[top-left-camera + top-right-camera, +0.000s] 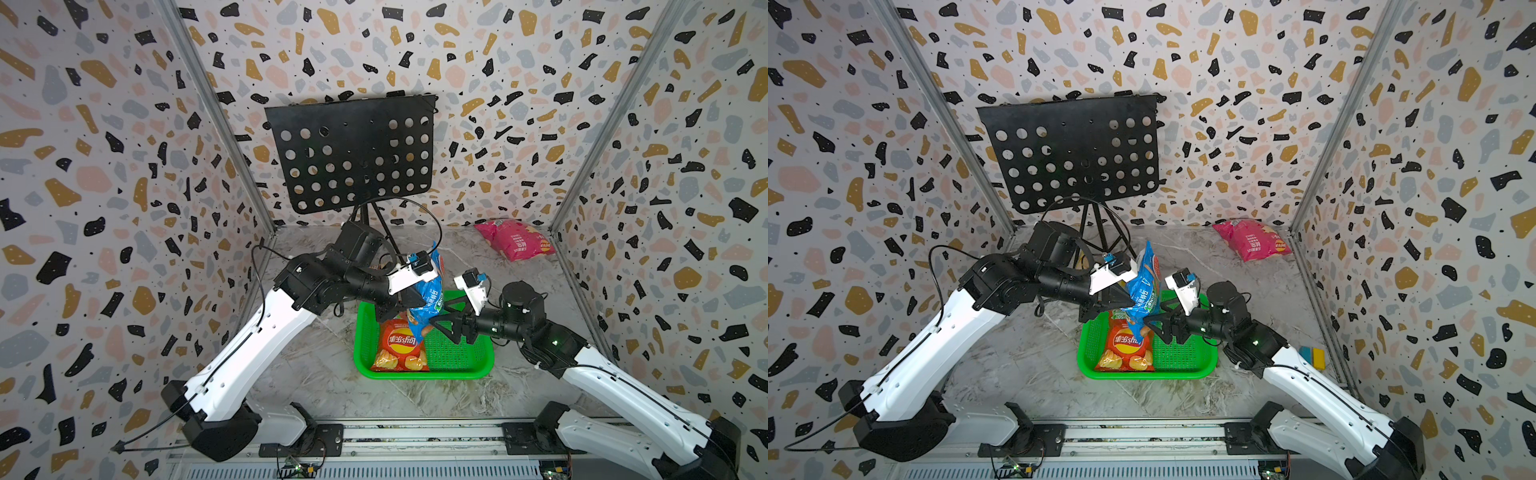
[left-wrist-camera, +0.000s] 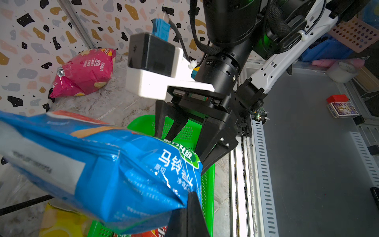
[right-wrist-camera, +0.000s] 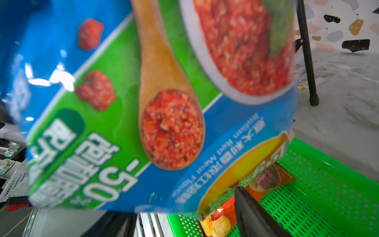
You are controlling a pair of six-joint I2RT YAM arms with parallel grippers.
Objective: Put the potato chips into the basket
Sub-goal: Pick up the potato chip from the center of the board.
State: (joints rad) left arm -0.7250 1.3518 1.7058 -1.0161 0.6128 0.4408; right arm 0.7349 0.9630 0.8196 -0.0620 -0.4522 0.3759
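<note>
**Marble tabletop, blue bag hanging over the basket**

Terrazzo-print walls [image 1: 83,166] closed off 3 sides of the marble tabletop [image 1: 316,374], and a black perforated music stand [image 1: 349,153] stood at the back. My left gripper [image 1: 409,301] was clamped on the edge of the blue bag [image 1: 428,291], which hung tilted in the air above the far end of the green basket [image 1: 424,376]. From my left wrist I saw both of my own fingers [image 2: 186,215], black against the bag's corner; one was partly behind the foil. My right gripper [image 1: 438,316] sat just beside the bag's lower end with its jaws spread wide, not closed on it. Whether a pad touched the foil I could not tell. My right wrist view was almost all blue bag, close and blurred, with 2 fingers [image 3: 252,213] showing at the frame edge.

The orange-red bag [image 1: 401,343] lay flat inside the basket on its left half, its far end covered by the blue bag. The pink bag [image 1: 515,241] lay on the tabletop in the far right corner, well apart from the basket. Of the yellow bag [image 2: 61,221] I saw only a corner, under the blue bag and cut by the frame. In both top views my left arm covered nearly all of it, so I could not tell whether it touched the basket.
</note>
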